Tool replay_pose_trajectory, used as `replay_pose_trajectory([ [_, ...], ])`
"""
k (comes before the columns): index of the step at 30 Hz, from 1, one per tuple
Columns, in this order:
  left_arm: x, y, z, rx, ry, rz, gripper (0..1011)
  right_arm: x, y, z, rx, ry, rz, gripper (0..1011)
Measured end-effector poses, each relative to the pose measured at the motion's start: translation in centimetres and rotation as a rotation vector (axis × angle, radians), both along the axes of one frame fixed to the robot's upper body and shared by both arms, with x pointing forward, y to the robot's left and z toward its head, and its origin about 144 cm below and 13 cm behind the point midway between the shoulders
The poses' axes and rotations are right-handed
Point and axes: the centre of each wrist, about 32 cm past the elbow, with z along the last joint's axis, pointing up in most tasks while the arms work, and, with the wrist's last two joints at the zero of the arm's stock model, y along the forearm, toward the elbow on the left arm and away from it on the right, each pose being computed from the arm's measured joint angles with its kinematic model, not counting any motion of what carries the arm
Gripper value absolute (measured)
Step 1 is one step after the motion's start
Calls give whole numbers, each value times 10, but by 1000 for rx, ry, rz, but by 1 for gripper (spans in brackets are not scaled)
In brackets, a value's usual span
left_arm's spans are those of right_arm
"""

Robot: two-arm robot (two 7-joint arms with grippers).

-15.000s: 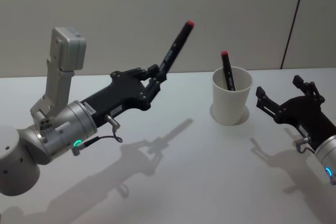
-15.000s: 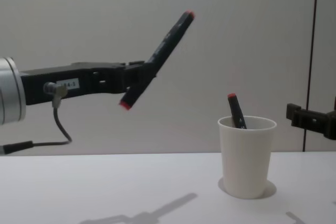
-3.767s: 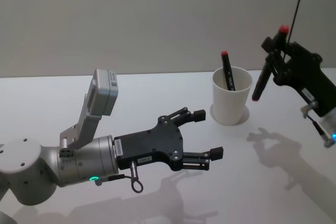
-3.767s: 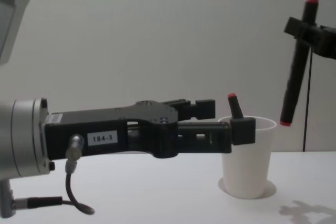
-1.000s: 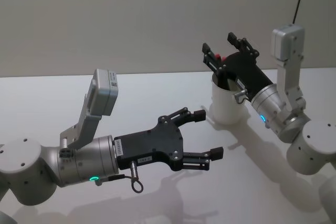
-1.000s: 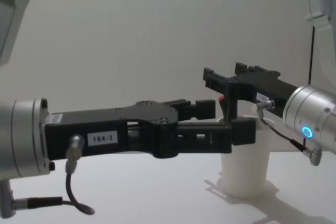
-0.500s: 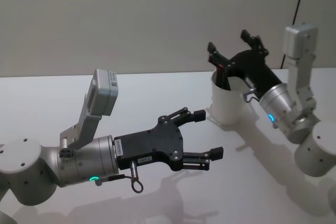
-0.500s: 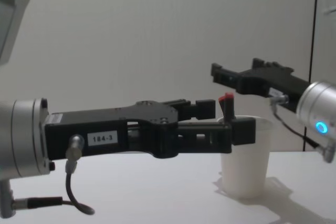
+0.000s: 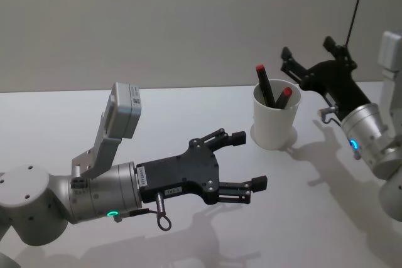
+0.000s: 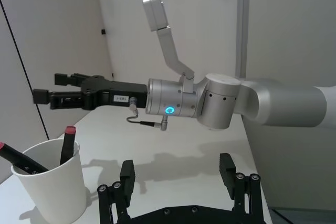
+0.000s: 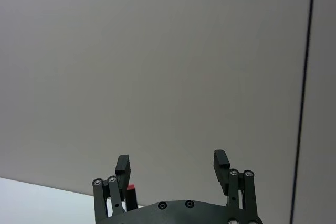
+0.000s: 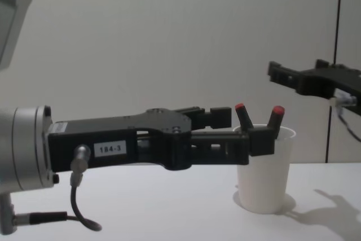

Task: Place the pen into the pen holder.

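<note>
The pen holder, a white paper cup, stands on the table right of centre. Two black pens with red caps lean in it, one to the left and one lower to the right. My right gripper hangs open and empty, above and to the right of the cup. My left gripper is open and empty, low over the table in front of the cup.
The white table runs back to a plain grey wall. A dark vertical strip marks the wall at far right. My left arm's camera block sticks up over the table's left half.
My right gripper has drawn back up and to the right, away from the cup, staying open. Both pens now show leaning apart in the cup. The left arm has moved and opened its gripper.
</note>
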Motion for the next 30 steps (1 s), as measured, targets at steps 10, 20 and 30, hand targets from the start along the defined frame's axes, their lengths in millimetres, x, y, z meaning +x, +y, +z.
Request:
replay_pose_trajectory([
  [10,0,-1,0,3,-2,18,1001,-6,-4,-1,0,11,-11,1001],
  [20,0,-7,-3,25,-21,135,1001,-27,-13,-6,-26,47,-19,1001],
  [30,-1,-13,-6,45,-42,249,1001,-54,-22,-10,-59,91,-26,1001],
])
